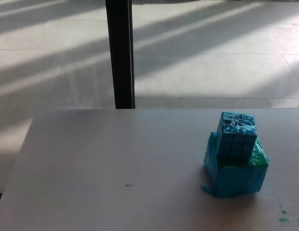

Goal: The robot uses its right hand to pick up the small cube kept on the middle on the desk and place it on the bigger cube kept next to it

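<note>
Grey desk [115,168] fills my feed from its near edge, and neither hand shows, so I cannot tell whether the right one is spread or pressed together, and I have no hand to place things against. Nearest me sits the bigger cube [236,177], wrapped in blue with green at its top; the small cube [236,135] rests on it, seated toward its back and turned slightly. I judge the stack done; my worry is a nudge on return, tipping the upper block off. No containers are visible. Beyond stand a dark post [120,53] and sunlit floor [212,57]
</note>
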`<state>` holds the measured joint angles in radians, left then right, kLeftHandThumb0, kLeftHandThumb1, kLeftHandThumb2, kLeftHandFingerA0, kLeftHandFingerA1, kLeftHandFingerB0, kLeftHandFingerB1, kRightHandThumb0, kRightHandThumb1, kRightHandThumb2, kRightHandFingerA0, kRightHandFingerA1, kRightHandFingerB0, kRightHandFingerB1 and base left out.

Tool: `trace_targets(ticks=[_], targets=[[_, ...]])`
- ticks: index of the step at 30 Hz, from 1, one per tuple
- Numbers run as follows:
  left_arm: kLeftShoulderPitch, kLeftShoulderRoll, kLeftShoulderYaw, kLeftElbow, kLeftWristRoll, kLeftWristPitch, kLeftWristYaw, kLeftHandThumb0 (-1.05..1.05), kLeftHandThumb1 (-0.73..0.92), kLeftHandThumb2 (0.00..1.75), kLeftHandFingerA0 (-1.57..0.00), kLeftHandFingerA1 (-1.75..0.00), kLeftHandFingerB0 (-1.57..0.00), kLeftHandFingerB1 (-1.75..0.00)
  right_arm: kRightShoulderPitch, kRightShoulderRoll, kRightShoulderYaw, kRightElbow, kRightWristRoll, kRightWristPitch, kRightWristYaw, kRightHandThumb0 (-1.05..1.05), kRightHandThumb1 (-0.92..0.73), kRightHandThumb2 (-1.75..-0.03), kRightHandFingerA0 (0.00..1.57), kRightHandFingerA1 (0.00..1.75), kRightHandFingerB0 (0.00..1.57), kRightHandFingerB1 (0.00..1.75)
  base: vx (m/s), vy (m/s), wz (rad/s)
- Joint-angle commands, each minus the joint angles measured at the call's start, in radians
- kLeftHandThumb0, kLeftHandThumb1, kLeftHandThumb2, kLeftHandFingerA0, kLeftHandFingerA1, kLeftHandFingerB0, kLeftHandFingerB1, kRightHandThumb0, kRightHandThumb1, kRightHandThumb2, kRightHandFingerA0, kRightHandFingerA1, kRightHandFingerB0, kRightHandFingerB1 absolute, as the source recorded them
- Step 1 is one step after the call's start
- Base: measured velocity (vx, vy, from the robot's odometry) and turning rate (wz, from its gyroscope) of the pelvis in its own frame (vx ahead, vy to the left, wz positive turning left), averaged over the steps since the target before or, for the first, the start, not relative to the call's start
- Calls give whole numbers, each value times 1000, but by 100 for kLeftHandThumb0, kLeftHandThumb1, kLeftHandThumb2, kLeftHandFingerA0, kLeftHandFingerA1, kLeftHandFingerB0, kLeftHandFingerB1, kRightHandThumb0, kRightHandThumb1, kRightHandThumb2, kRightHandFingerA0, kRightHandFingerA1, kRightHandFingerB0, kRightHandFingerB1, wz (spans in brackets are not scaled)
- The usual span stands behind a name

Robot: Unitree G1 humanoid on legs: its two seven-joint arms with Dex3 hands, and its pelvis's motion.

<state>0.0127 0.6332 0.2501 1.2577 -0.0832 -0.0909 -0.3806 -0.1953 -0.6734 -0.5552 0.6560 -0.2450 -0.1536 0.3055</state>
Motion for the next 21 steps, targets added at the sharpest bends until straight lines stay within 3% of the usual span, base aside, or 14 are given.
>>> trace_targets(ticks=[1,2,3,5,6,7,9,10,12,18,19,20,21], targets=[[8,13,3,4,6,-7,10,-67,65,59,-52,-62,-64,-53,105,35,-89,133,81,-65,-248,-104,-67,-112,0,58,14,53,0,0,0],[8,13,3,4,6,-7,10,-67,65,59,-52,-62,-64,-53,105,34,-88,136,82,-68,-249,-104,-67,-112,0,58,14,53,0,0,0],[0,10,24,10,-17,23,3,-66,62,59,-45,-59,-59,-48,120,53,-96,165,93,-73,-265,-103,-86,-63,0,45,0,60,0,0,0],[-1,15,3,11,6,11,11,-67,64,60,-44,-57,-58,-46,140,83,-98,194,100,-59,-290,-101,-89,-66,0,52,0,59,0,0,0],[3,16,-1,8,11,2,10,-68,65,60,-47,-61,-63,-50,140,91,-93,213,98,-57,-305,-103,-68,-113,0,62,3,54,0,0,0],[5,17,0,5,8,-4,0,-68,65,60,-55,-67,-65,-55,138,108,-102,229,115,-45,-311,-103,-68,-112,0,62,5,55,0,0,0],[8,14,5,-10,0,-1,-11,-68,66,60,-51,-67,-61,-56,138,111,-104,241,123,-40,-315,-99,-68,-110,0,61,3,54,0,0,0],[9,11,12,-15,-10,11,-12,-67,65,60,-54,-69,-64,-61,136,129,-124,259,156,-43,-306,-95,-87,-65,0,52,0,67,0,0,0],[9,7,6,-14,-4,7,-10,-67,67,61,-46,-56,-57,-45,131,148,-148,274,191,-21,-303,-98,-88,-64,0,53,0,70,0,0,0],[-5,3,10,0,-6,11,6,-66,64,60,-58,-70,-68,-59,132,199,-174,283,247,6,-296,-92,-88,-66,0,62,0,70,0,0,0],[-3,5,1,-3,5,4,4,-69,67,60,-49,-66,-58,-54,128,198,-177,297,257,11,-286,-92,-86,-65,0,60,0,70,0,0,0],[1,3,4,-1,3,-6,5,-66,64,59,-65,-75,-68,-62,123,202,-187,317,284,17,-264,-90,-86,-63,0,67,0,74,0,0,0],[2,0,12,0,-7,-6,4,-66,64,59,-65,-75,-68,-62,122,202,-187,323,289,18,-262,-90,-86,-63,0,67,0,74,0,0,0]])
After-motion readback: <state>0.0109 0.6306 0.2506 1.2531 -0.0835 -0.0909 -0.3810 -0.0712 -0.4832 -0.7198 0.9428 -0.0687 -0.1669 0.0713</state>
